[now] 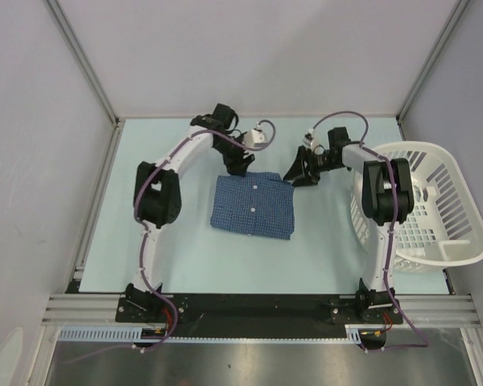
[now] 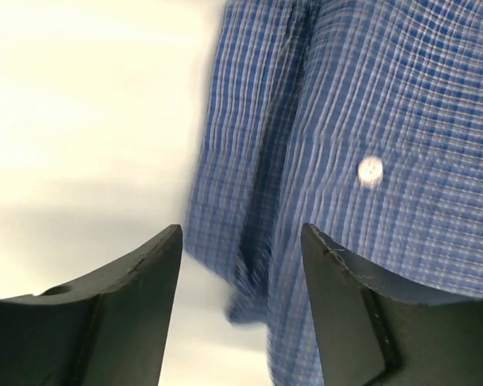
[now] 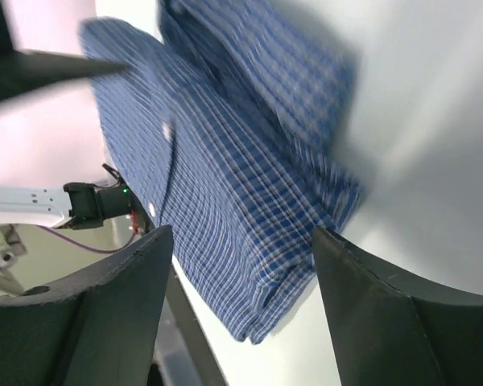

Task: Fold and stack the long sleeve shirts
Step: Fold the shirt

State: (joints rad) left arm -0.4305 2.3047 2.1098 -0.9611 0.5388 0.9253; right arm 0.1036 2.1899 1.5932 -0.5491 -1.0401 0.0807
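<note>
Shirt [image 1: 252,205] — medium-blue cloth with a fine check weave, folded to a rough rectangle. It lies flat near the centre of the pale mint table [image 1: 185,249], between the two arms. A small white button [image 2: 370,170] sits on the front. The right wrist view shows stacked layers at the folded edge.

White plastic basket [image 1: 435,146], slatted walls, at the table's right side, apart from the shirt.

Left gripper [image 1: 240,167] at the shirt's far left corner: smooth black fingers [image 2: 121,314] well apart, nothing clamped — cloth lies beyond the tips.

Right gripper [image 1: 298,177] beside the far right corner: jaws wide, empty. Contact with the cloth cannot be told.
</note>
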